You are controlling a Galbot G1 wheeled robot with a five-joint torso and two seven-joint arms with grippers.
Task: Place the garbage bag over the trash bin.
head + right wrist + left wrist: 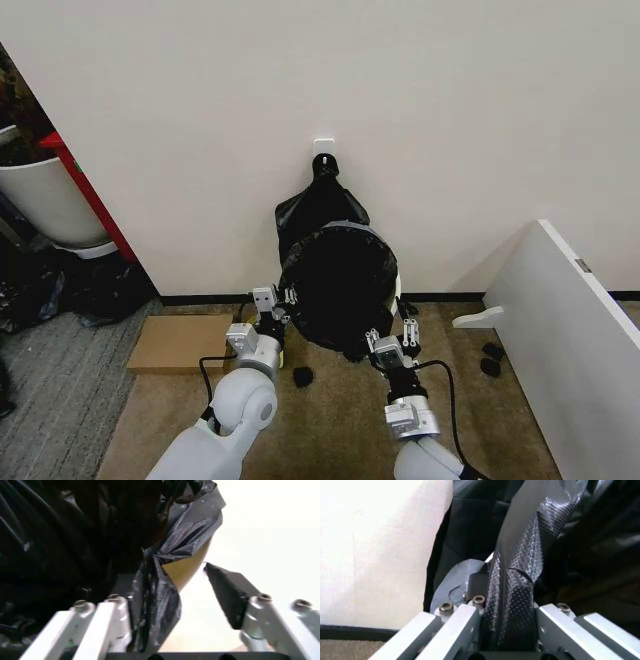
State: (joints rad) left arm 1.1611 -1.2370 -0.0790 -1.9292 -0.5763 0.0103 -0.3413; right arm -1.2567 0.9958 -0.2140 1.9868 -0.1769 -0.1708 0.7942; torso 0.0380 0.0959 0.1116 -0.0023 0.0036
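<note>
The trash bin (398, 288) stands on the floor against the wall, almost wholly covered by the glossy black garbage bag (338, 285) stretched over its mouth. My left gripper (276, 303) is at the bag's left edge, shut on a fold of the garbage bag (512, 592) that fills the space between its fingers. My right gripper (396, 338) is at the bin's lower right rim and stands open. The bag's edge (162, 592) hangs against one finger (112, 611), and the bin's cream wall (187, 568) shows in the gap.
A bunch of black bags (322, 195) hangs from a wall hook behind the bin. A flat cardboard box (180, 342) lies at the left, a white board (570, 320) leans at the right. A big white tub with a red frame (40, 200) is far left. Small black pieces (303, 376) lie on the floor.
</note>
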